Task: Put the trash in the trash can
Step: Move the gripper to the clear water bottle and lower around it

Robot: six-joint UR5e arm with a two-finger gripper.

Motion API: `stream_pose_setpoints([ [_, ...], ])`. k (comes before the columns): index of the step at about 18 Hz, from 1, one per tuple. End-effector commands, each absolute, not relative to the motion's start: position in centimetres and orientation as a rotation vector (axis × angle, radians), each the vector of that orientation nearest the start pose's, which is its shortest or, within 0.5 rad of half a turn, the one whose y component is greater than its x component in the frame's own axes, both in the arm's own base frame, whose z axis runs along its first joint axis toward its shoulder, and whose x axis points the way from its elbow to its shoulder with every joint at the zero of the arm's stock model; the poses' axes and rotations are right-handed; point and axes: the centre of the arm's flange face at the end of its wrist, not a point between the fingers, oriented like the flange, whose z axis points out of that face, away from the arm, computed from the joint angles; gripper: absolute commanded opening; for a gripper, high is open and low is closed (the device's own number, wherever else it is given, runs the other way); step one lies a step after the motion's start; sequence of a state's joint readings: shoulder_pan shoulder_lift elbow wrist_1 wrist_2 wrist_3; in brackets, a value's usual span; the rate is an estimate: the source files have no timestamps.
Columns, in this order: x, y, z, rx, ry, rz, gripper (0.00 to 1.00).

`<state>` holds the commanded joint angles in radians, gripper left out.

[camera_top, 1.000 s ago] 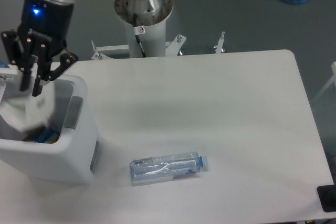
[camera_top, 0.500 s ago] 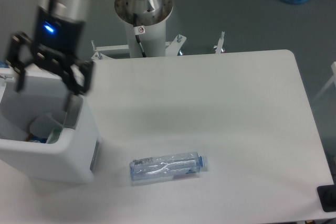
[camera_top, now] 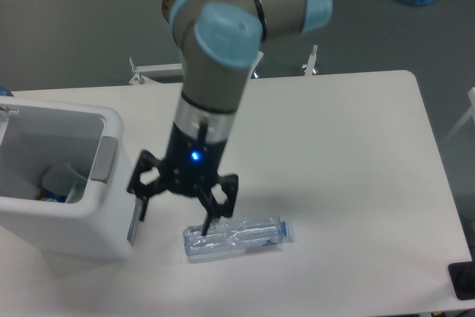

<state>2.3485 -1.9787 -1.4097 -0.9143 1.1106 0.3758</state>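
Arm over table [camera_top: 356, 154], gripper [camera_top: 177, 207] above the table, fingers spread wide, grasping nothing. One fingertip [camera_top: 208, 226] overlaps the bottle's left end in view; contact unclear. Bottle lies on its side near the table's front edge, blue cap pointing right, just right of the bin. Crumpled cup [camera_top: 63, 182] with green marking inside the bin, at the bottom. Blue light lit on gripper body
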Motion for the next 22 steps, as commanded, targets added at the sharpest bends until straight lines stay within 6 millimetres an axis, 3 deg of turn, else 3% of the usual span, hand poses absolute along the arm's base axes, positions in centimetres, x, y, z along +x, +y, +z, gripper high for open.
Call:
stream_pose_setpoints([
  [3, -35.5, 60.8, 39.5, -2.555, -0.413, -0.193, 1.00],
  [7, -37.5, 60.5, 35.8, -2.706, -0.411, 0.001, 1.00],
  [10, -37.2, 59.8, 32.8, -2.813, -0.030, 0.072, 1.00],
  [14, -34.9, 59.1, 28.9, -2.854, 0.361, 0.040, 1.00],
  [18, -34.2, 58.8, 27.4, -2.827, 0.627, 0.038, 0.95],
  [22, -34.0, 58.9, 26.5, -2.792, 0.800, 0.045, 0.98],
])
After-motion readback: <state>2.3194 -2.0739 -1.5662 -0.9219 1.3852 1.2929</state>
